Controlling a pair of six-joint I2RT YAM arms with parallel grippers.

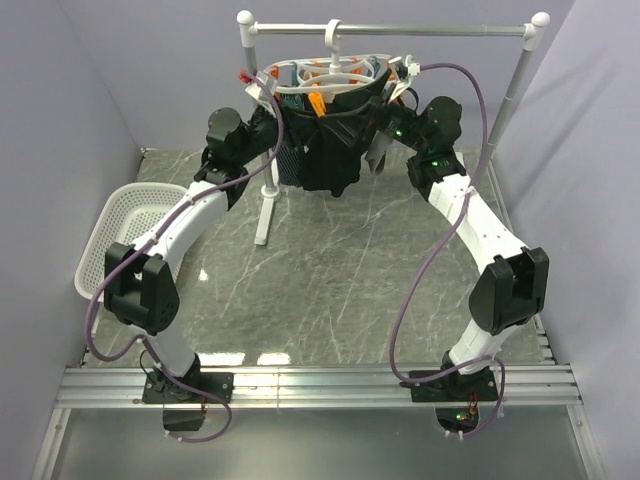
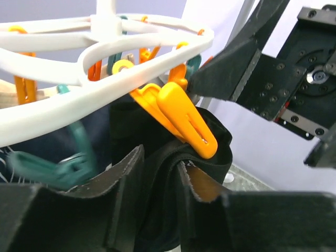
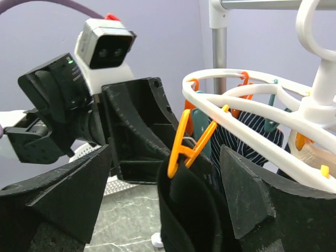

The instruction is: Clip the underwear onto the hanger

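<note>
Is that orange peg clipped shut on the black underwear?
Shut on it: in the right wrist view the orange plastic peg pinches the top edge of the black cloth underwear.

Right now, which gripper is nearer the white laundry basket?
Left. The left gripper is at the hanger's middle, on the laundry basket's side; the right gripper is just beside it, a little farther off.

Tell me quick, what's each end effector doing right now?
Left end effector: opening around a fold of the underwear.
Right end effector: open, straddling the underwear and an orange peg, holding nothing.
</note>
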